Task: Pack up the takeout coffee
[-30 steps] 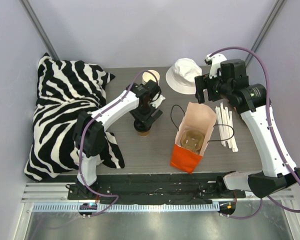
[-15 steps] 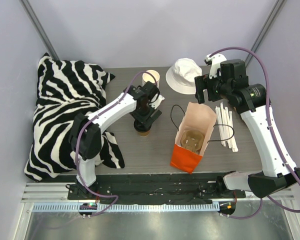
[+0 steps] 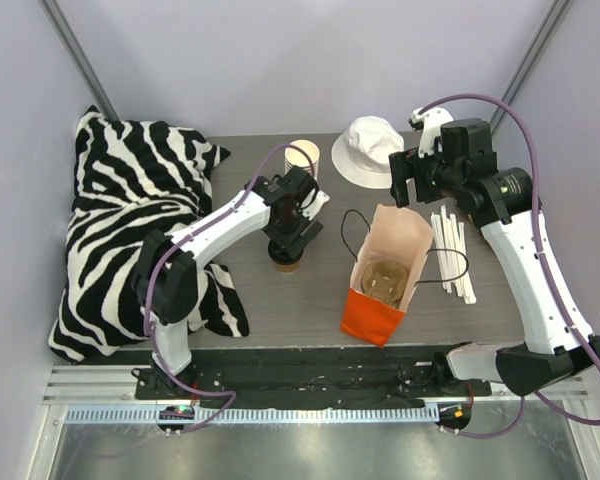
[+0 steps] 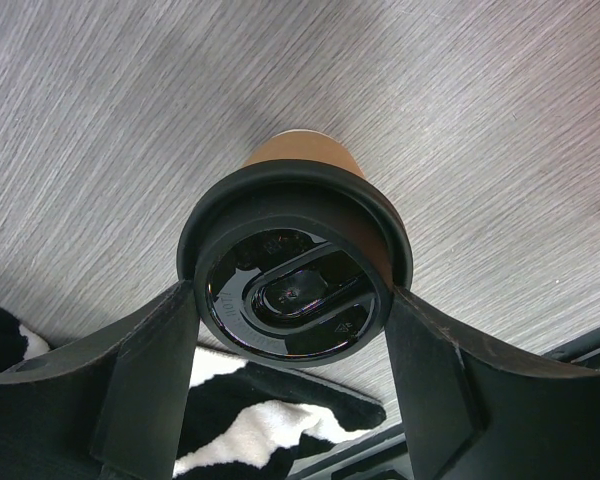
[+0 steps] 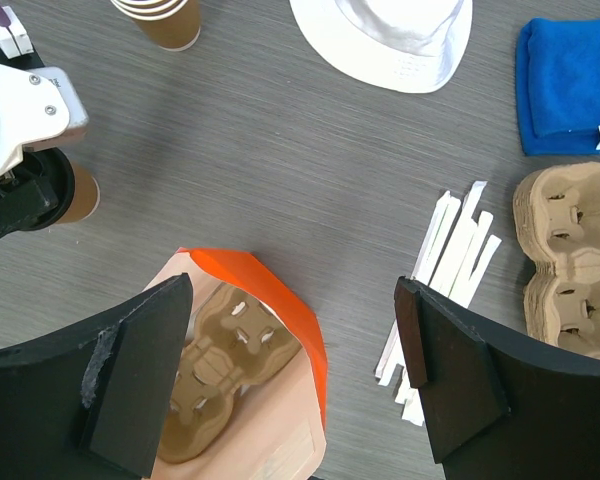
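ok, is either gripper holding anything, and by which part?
Left gripper clamps the coffee by its lid rim, from both sides. Right gripper is open, holding nothing.

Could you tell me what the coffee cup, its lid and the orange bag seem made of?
The cup looks like matte tan-brown paper; its wall shows no gloss. The lid seems glossy black plastic, judging by sharp reflections and moulded ridges. The orange bag is probably paper, given its crisp folds and stiff flat walls; any coating cannot be told.
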